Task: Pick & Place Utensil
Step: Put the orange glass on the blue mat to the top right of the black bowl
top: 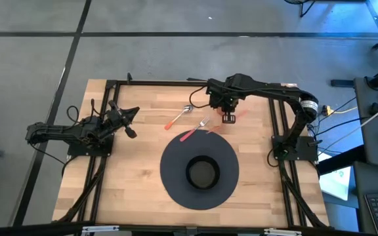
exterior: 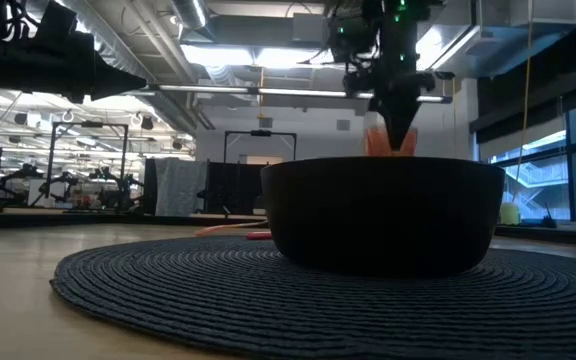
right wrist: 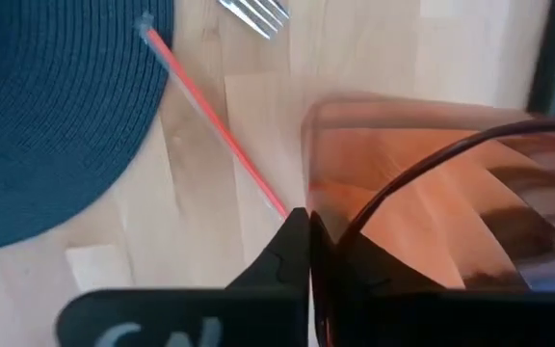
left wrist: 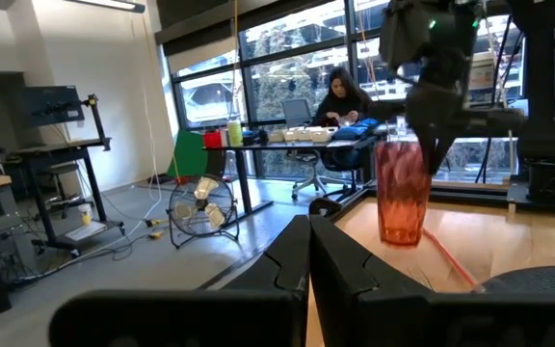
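Observation:
A clear orange-red tumbler (top: pixel 240 115) (left wrist: pixel 401 193) hangs upright over the table's far right, beyond the dark round placemat (top: pixel 176 164). My right gripper (top: pixel 229 117) (right wrist: pixel 306 226) holds it up from above, shut on its rim. A red-handled spoon (top: pixel 179 117) and a red-handled fork (top: pixel 197 128) lie flat on the wood to the tumbler's left. The fork's tines (right wrist: pixel 258 13) show in the right wrist view. A thin red rod (right wrist: pixel 222 130) runs from the placemat's edge to the tumbler. My left gripper (top: pixel 128 121) (left wrist: pixel 308 246) waits shut near the left edge. My right gripper pinches the tumbler's wall at the rim (right wrist: pixel 308 188), one finger (right wrist: pixel 292 253) outside and the other inside, seen through the plastic. The fingers point down from above (left wrist: pixel 434 145). The tumbler stays upright; its base (left wrist: pixel 398 239) is off the table.
A black bowl (top: pixel 202 173) (exterior: pixel 383 210) sits in the middle of the placemat (exterior: pixel 168 285). Black frame rails run along the table's left, far and right edges (top: pixel 275 124). Bare wood lies left of and nearer than the placemat. A person sits at a desk far off (left wrist: pixel 340 101).

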Robot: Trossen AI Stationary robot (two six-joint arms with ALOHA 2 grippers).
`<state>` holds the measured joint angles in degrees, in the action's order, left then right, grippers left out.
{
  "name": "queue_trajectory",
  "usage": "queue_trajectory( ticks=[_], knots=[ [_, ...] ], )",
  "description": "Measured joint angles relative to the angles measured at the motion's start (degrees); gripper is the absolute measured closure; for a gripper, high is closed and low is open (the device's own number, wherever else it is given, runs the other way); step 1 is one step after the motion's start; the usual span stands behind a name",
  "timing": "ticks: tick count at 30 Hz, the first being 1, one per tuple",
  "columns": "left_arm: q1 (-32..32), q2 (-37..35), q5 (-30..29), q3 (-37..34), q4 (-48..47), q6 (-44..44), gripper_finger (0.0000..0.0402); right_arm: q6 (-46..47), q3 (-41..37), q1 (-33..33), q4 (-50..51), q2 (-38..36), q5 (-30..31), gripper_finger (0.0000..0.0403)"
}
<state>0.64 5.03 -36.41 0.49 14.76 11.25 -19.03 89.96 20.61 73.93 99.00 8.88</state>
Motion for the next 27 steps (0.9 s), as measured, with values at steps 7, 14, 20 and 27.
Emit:
queue_trajectory(
  ticks=[7,14,20,27],
  knots=[
    [0.0,0.0,0.0,0.0,0.0,0.0,0.0398,3.6,7.6,-6.4,7.6,-0.1,0.6,0.0394],
    [0.0,0.0,0.0,0.0,0.0,0.0,0.0398,3.9,9.7,-14.7,12.5,-2.2,-1.0,0.0392],
    [0.0,0.0,0.0,0.0,-0.6,0.0,0.0398,7.6,9.8,-18.2,10.3,-9.0,-3.8,0.0393],
    [0.0,0.0,0.0,0.0,-0.7,0.0,0.0398,14.3,7.6,-22.8,13.8,-12.8,-3.9,0.0393]
  ],
)
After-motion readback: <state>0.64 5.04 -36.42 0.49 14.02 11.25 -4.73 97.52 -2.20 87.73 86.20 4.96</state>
